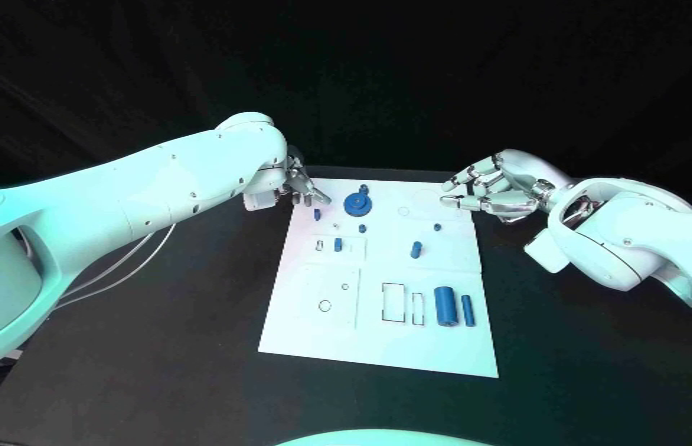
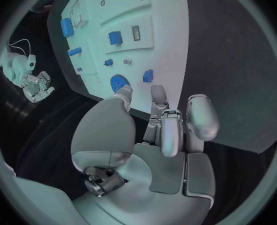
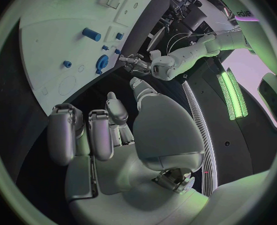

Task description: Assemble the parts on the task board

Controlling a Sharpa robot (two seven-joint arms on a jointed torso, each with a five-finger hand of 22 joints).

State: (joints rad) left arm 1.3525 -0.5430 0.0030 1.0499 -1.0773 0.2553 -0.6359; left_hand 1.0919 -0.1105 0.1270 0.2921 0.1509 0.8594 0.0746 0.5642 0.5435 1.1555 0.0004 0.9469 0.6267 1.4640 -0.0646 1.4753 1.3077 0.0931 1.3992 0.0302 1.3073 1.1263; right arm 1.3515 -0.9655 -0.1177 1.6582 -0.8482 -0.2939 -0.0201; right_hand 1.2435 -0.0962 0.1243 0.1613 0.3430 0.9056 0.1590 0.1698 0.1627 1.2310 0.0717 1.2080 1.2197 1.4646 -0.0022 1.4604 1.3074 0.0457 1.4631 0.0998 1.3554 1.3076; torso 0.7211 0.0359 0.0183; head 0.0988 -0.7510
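Note:
The white task board [image 1: 433, 351] lies in the middle of the black table. On it are a blue gear [image 1: 358, 203], a small blue piece [image 1: 316, 211] beside it, a blue block [image 1: 338, 244], a blue peg [image 1: 415, 249] and two blue cylinders [image 1: 446, 306] near the front. My left hand [image 1: 296, 188] hovers at the board's far left corner, fingers loosely bent, holding nothing; its thumb points at the gear [image 2: 118, 81]. My right hand [image 1: 490, 191] hangs off the far right corner, fingers half curled and empty. Its wrist view shows the gear [image 3: 102, 62] and peg [image 3: 91, 34].
Empty outlined slots [image 1: 394, 301] and round holes [image 1: 326, 305] mark the board's front half. Cables [image 1: 108, 271] trail off the table's left side under my left arm. Black tabletop surrounds the board on both sides.

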